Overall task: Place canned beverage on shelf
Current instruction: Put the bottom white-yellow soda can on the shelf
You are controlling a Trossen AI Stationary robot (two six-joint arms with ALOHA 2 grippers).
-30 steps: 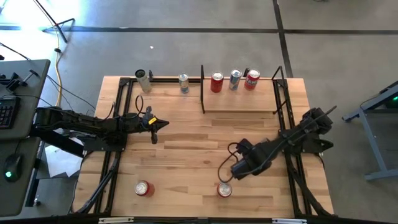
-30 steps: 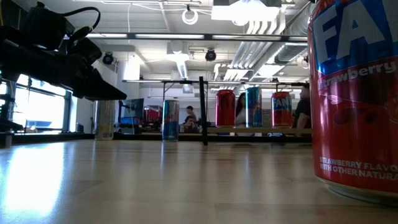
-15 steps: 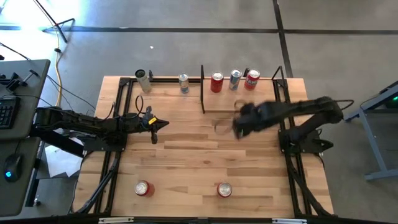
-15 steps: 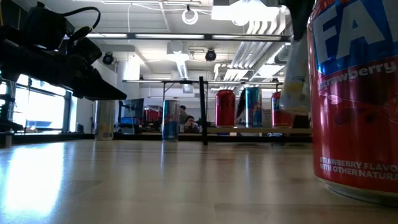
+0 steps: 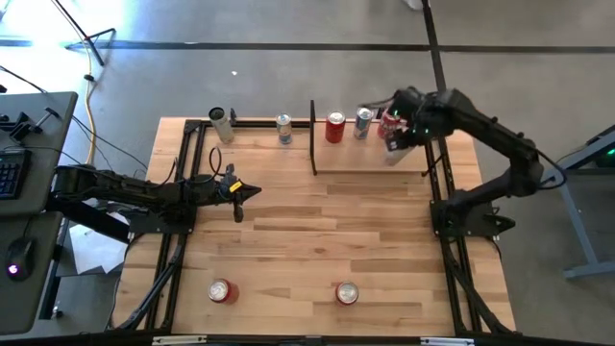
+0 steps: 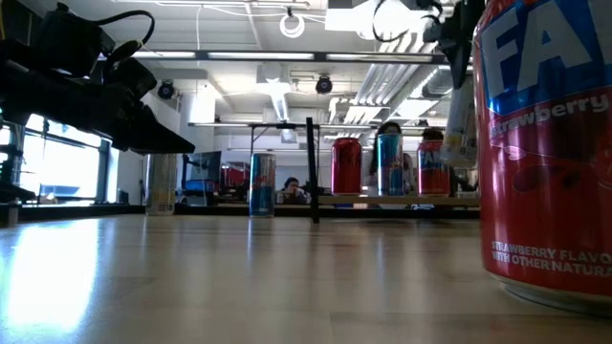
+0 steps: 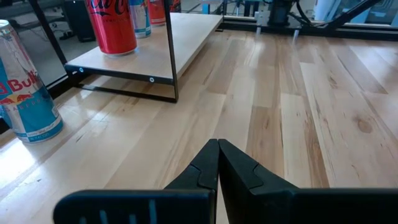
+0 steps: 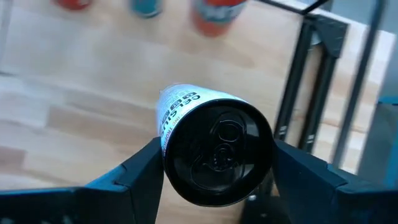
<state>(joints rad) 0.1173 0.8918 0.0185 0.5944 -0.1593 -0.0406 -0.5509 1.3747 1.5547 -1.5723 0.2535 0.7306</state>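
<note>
The right hand [image 8: 214,168] held a can [image 8: 214,152] tight above the shelf [image 5: 370,159], but it was not set down yet.

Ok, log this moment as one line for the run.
right gripper: holding can above shelf | left gripper: shut, idle at table's left | shelf holds three cans

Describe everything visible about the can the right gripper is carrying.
The can is a pale, white-looking drink can with small dark print on its side and a dark end bearing a pull tab, facing the wrist camera. The right gripper clamps it between both fingers. It is held in the air above the shelf, near the right-hand end, touching nothing else.
</note>
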